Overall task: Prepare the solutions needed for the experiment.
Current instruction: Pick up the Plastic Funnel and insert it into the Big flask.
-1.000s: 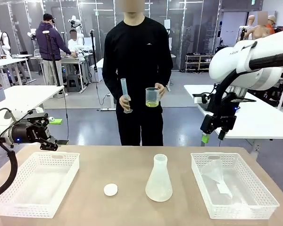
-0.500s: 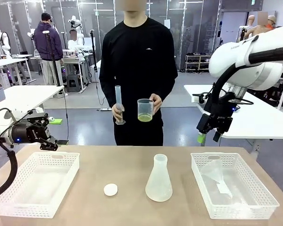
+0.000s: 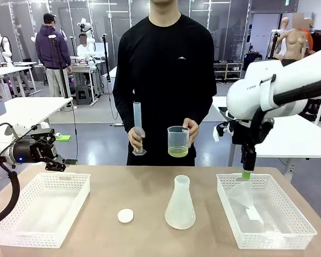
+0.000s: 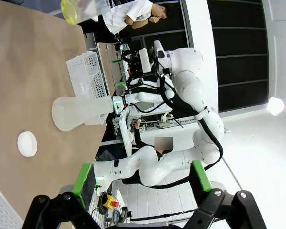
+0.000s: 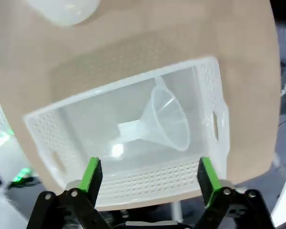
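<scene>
A person at the far side holds a clear beaker (image 3: 178, 140) with a shallow layer of pale yellow solutions (image 3: 177, 152) in one hand and a graduated cylinder (image 3: 137, 130) in the other. The yellow liquid (image 4: 70, 11) also shows in the left wrist view. A frosted conical flask (image 3: 180, 204) (image 4: 80, 112) stands mid-table, a white cap (image 3: 125, 216) (image 4: 27, 143) left of it. My right gripper (image 3: 246, 174) (image 5: 148, 176) points down, open, over the right basket (image 3: 305, 227) and its clear funnel (image 3: 243, 195) (image 5: 170, 119). My left gripper (image 3: 67, 160) (image 4: 142, 179) hangs open above the left basket (image 3: 5, 227).
Both white baskets flank the flask; the right basket's rim (image 5: 133, 86) surrounds the funnel lying on its side. Bare tabletop (image 3: 144, 187) lies between the person and the flask. Other tables and people stand farther back.
My right arm has turned and dipped slightly, its gripper now pointing down over the right basket. The person has stepped closer with beaker and cylinder. The left arm has not moved.
</scene>
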Controlling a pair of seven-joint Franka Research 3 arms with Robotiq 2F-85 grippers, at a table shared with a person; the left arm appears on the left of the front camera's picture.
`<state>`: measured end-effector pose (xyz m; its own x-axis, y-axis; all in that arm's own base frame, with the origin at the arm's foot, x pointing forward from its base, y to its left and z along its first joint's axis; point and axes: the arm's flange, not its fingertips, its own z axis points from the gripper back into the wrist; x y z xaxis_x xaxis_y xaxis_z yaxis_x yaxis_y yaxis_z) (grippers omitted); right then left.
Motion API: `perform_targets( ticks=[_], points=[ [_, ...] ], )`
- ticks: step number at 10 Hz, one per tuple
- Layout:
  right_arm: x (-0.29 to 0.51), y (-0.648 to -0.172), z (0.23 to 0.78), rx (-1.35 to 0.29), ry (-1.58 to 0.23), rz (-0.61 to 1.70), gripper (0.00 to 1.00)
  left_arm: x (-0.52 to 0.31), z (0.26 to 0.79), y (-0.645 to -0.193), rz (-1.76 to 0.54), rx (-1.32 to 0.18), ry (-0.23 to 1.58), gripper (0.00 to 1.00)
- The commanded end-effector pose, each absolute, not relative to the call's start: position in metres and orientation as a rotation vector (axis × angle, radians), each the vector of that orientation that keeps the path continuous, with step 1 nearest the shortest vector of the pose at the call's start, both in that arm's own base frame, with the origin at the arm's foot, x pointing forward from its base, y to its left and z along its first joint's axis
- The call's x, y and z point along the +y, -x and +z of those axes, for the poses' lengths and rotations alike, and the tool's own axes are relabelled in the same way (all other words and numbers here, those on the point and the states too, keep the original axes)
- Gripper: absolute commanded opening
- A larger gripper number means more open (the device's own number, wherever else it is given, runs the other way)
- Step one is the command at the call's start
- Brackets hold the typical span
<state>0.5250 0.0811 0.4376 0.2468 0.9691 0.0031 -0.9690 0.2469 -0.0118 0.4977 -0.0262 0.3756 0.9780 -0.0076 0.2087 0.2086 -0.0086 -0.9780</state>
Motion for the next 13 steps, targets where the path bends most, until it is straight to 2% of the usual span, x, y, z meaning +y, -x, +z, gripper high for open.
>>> perform_targets(
  ticks=[1,2,3,4,5,9,11,13],
  points=[
    [0.06,-0.512,0.424,-0.085,-0.115,1.606,1.0,-0.027,0.376,-0.497,-0.173,-0.158,1.574,1.0],
    [0.055,-0.511,0.421,-0.117,-0.169,1.624,1.0,-0.027,0.376,-0.497,-0.173,-0.158,1.574,1.0],
    [0.051,-0.514,0.418,-0.092,-0.201,1.549,1.0,-0.027,0.376,-0.497,-0.173,-0.158,1.574,1.0],
    [0.054,-0.517,0.424,-0.048,-0.287,1.346,1.0,-0.027,0.376,-0.497,-0.173,-0.158,1.574,1.0],
    [0.063,-0.514,0.416,-0.115,-0.115,1.588,1.0,-0.027,0.376,-0.497,-0.173,-0.158,1.574,1.0],
    [0.062,-0.514,0.418,-0.104,-0.156,1.558,1.0,-0.027,0.376,-0.497,-0.173,-0.158,1.574,1.0],
    [0.057,-0.539,0.411,0.031,-0.139,1.555,1.0,-0.027,0.376,-0.497,-0.173,-0.158,1.574,1.0],
    [0.054,-0.552,0.402,0.096,-0.101,1.595,1.0,-0.027,0.376,-0.497,-0.173,-0.158,1.574,1.0]
  ],
)
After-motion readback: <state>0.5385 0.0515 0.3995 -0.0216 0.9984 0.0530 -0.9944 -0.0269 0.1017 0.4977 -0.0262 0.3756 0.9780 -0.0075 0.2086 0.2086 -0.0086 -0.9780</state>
